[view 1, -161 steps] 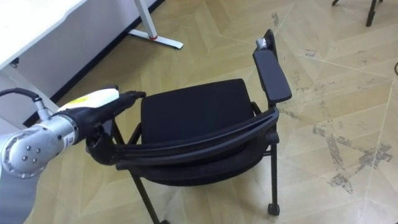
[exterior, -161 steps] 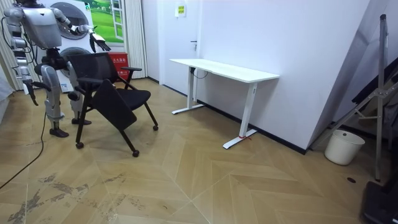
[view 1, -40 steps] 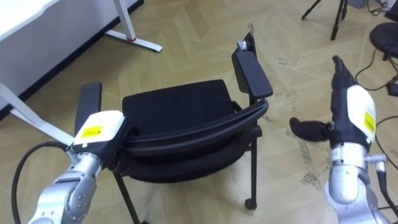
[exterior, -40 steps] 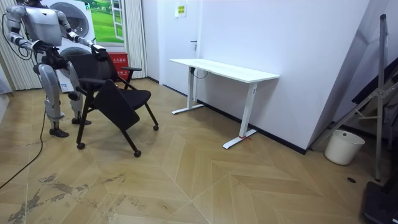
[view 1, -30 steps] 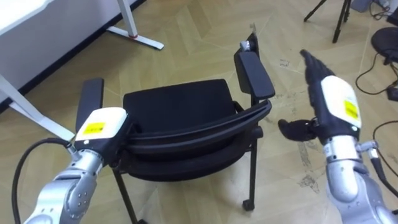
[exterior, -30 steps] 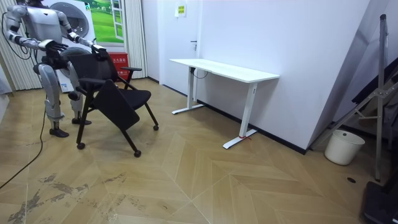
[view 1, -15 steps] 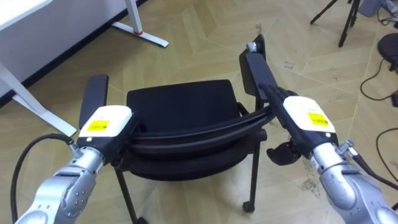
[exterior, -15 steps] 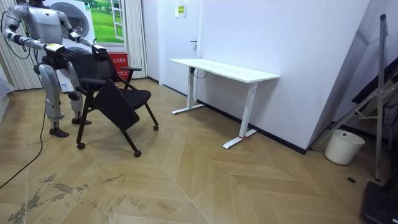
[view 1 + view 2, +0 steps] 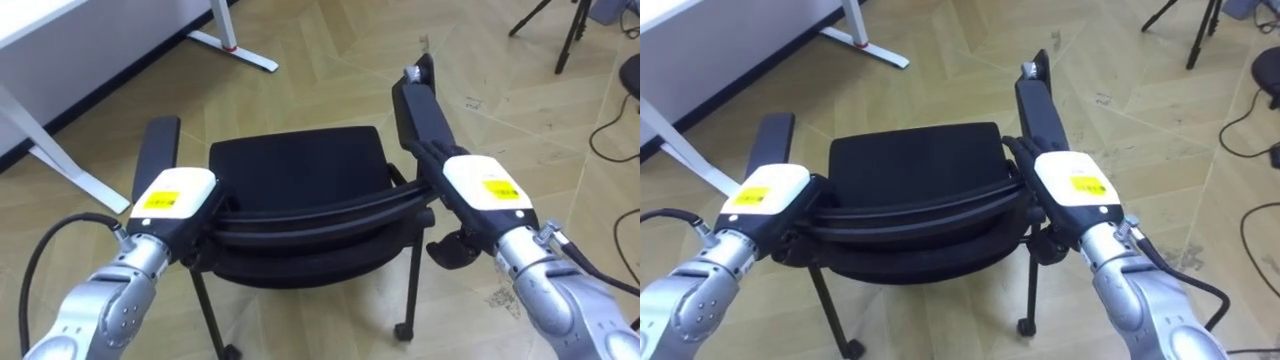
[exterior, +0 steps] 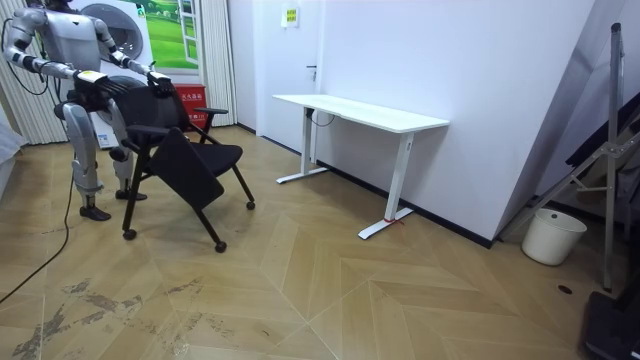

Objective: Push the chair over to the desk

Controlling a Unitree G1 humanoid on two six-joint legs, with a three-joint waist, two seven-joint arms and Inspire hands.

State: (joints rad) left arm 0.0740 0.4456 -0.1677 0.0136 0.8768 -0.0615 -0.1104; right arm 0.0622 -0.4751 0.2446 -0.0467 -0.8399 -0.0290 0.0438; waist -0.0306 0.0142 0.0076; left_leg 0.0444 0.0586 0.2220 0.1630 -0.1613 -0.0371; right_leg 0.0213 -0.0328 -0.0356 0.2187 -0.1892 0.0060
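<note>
- The wood floor (image 10: 350, 290) lay bare between the chair and the far wall in the room view, with scuffed patches nearer the camera.
- A white tabletop (image 10: 370, 113) stood along that wall on two legs. From the head camera its edge ran off the upper left, and its floor foot (image 9: 245, 55) lay ahead of the chair and to the left, well apart from it.
- The robot stood at the room view's left, just behind the chair, with a washing machine (image 10: 125, 25) and a red box (image 10: 190, 98) close behind.
- The black chair (image 9: 295, 170) stood on the floor directly before the robot, seat facing away. Its curved backrest (image 9: 320, 210) was the nearest edge, and open floor showed past the seat's front.
- A tripod's legs (image 9: 570, 30) and loose cables (image 9: 615, 110) lay off to the right, apart from the chair.
- The left armrest (image 9: 158, 145) and right armrest (image 9: 418, 110) ran forward from the backrest's two ends.
- The left hand (image 9: 175, 200) lay on the backrest's left end, closed on it.
- The right hand (image 9: 480, 195) lay on the backrest's right end, spread, reaching straight forward beside the armrest's rear, thumb free below.
- One castor (image 9: 403, 330) showed under the right rear leg.
</note>
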